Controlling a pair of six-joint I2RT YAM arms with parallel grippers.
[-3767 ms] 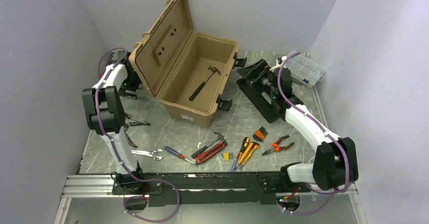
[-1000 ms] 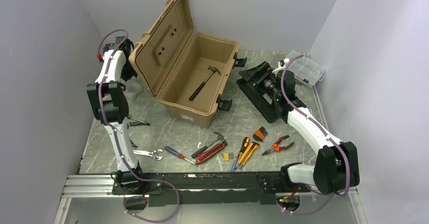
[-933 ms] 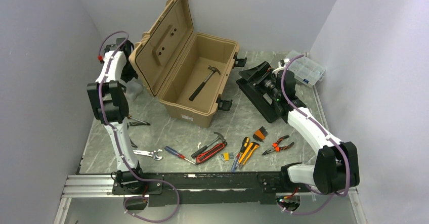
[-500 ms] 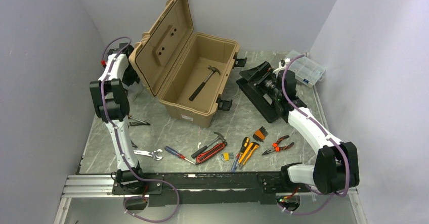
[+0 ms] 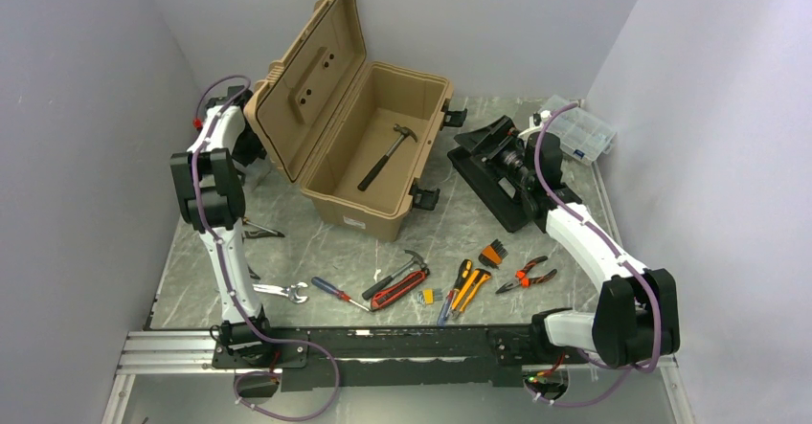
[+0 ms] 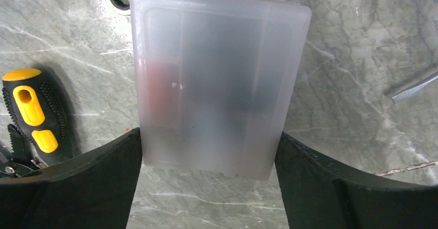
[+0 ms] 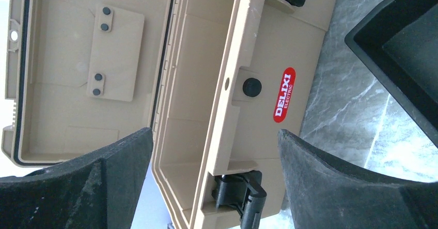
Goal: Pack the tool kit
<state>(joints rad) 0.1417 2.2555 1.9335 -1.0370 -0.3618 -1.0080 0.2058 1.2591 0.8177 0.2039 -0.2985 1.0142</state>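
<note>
The tan toolbox [image 5: 356, 209] stands open at upper centre of the top view, a hammer [image 5: 386, 156] inside. The left gripper [image 6: 209, 135] straddles the lower end of a frosted plastic case [image 6: 217, 79]; whether it is clamped, I cannot tell. The right gripper [image 7: 214, 132] is spread wide, holding nothing

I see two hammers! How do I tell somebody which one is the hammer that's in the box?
Find the big tan toolbox with its lid standing open at the back of the table. On its floor one hammer lies slanted, with a dark handle and a metal head. It is the only tool inside; the other hammer lies out on the table in the row of tools.
</note>
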